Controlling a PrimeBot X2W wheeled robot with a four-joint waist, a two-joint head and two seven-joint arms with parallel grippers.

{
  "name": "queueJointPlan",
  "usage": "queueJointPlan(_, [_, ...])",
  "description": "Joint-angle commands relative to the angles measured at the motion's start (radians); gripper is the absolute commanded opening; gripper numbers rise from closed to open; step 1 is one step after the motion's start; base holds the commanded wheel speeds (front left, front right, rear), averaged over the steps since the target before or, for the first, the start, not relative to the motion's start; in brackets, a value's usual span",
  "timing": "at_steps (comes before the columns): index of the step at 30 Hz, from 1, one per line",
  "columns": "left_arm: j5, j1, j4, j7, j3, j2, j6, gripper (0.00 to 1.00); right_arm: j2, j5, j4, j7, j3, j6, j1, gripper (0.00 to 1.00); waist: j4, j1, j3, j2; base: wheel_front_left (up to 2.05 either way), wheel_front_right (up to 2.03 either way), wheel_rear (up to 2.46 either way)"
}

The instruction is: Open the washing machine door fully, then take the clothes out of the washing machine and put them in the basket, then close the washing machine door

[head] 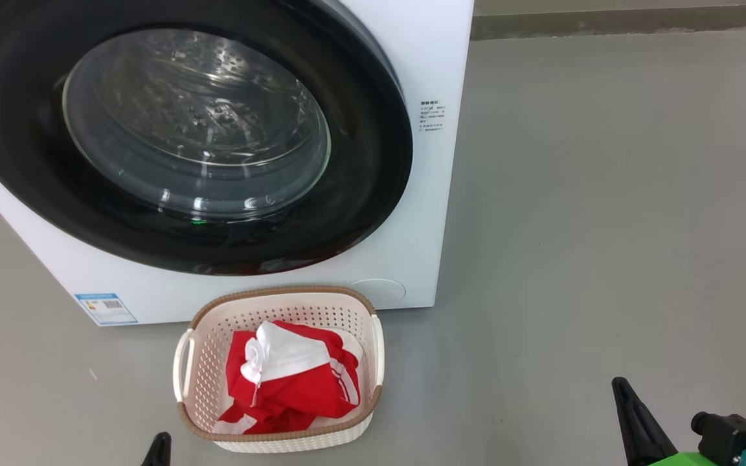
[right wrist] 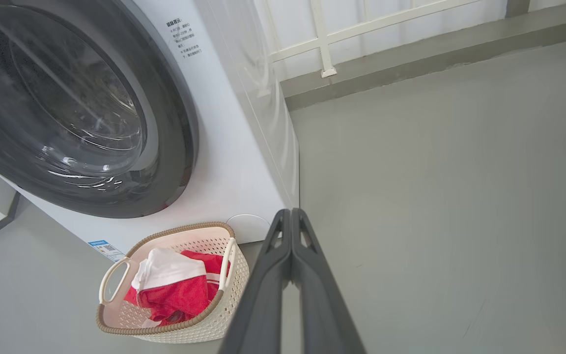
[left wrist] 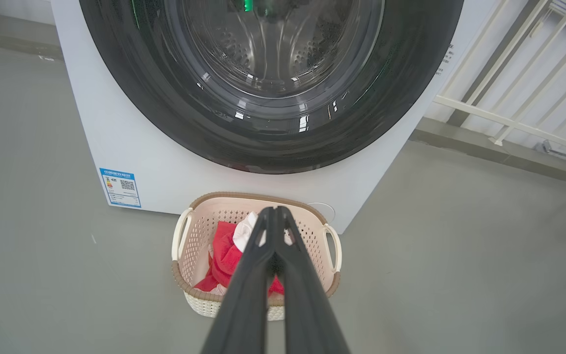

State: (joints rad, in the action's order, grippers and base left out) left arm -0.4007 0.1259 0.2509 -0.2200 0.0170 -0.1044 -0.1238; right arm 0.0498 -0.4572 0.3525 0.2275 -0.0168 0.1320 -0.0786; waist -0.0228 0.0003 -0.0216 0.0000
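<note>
The white washing machine point(head: 412, 52) stands ahead with its black-rimmed glass door point(head: 192, 129) flat against its front. In front of it on the floor sits the cream basket point(head: 204, 369), holding the red and white clothes point(head: 289, 378). My left gripper point(left wrist: 275, 209) is shut with nothing in it, hanging above the basket point(left wrist: 329, 265) in its own view; a fingertip point(head: 159, 446) pokes up at the head view's bottom edge. My right gripper point(right wrist: 290, 211) is shut and empty, to the right of the basket point(right wrist: 175, 334) over bare floor; its finger point(head: 632, 421) rises at the lower right.
Grey floor point(head: 606, 226) stretches to the right of the washer. A low kerb and white railing point(right wrist: 322, 34) run behind it. A blue sticker point(head: 105, 309) marks the washer's lower left corner.
</note>
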Motion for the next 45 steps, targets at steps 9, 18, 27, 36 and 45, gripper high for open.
queueJointPlan(9, [-0.117, -0.037, -0.017, 0.031, 0.018, -0.003, -0.001, 0.00, 0.007, -0.118, -0.034, -0.031, -0.012, 0.000, 0.039, 0.00, 0.002, -0.0002, 0.000, 0.0000, 0.00, 0.00, 0.00])
queueJointPlan(18, [-0.199, -0.052, -0.016, 0.054, 0.024, 0.001, -0.002, 0.00, 0.007, -0.197, -0.040, -0.054, -0.018, 0.000, 0.050, 0.00, 0.004, -0.0002, 0.002, 0.0000, 0.00, 0.00, 0.00])
queueJointPlan(27, [-0.293, -0.069, -0.015, 0.080, 0.031, 0.006, -0.002, 0.00, 0.007, -0.285, -0.046, -0.081, -0.025, 0.000, 0.063, 0.00, 0.005, -0.0002, 0.003, 0.0000, 0.00, 0.00, 0.00])
queueJointPlan(36, [-0.396, -0.087, -0.014, 0.109, 0.039, 0.011, -0.003, 0.00, 0.006, -0.384, -0.053, -0.110, -0.033, 0.000, 0.077, 0.00, 0.007, -0.0002, 0.005, 0.0000, 0.00, 0.00, 0.00])
queueJointPlan(45, [-0.490, -0.104, -0.013, 0.135, 0.046, 0.016, -0.003, 0.00, 0.006, -0.472, -0.059, -0.136, -0.040, -0.001, 0.089, 0.00, 0.009, -0.0002, 0.007, 0.0000, 0.00, 0.00, 0.00])
